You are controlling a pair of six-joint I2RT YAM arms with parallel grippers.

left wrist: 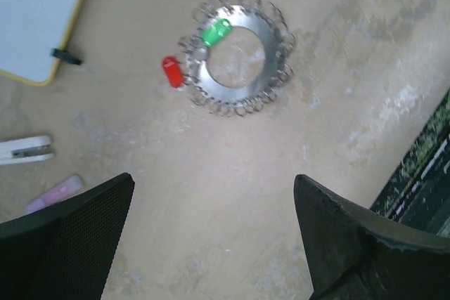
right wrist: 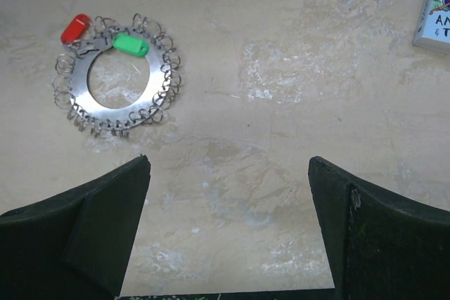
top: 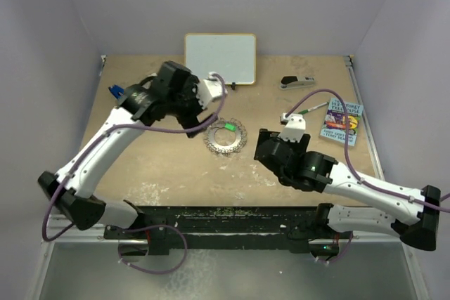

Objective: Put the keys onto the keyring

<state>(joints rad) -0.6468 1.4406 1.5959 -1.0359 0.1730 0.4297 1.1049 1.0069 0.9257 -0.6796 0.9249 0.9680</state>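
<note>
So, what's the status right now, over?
Left pincer, right pincer open, empty. Green key on keyring, red key at its rim. Nothing in the way.

A large flat silver keyring (left wrist: 266, 48), fringed all round its rim with small wire loops, is seen lying flat on a tan tabletop (left wrist: 232, 173). A tiny key with a green plastic head (left wrist: 216, 32) is laid across the ring's flat band, tilted, with its head at the fringe. A second tiny key with a red head (left wrist: 171, 72) is seen just outside the fringe, beside the green one. Whether either key is hooked onto a loop cannot be told.
</note>
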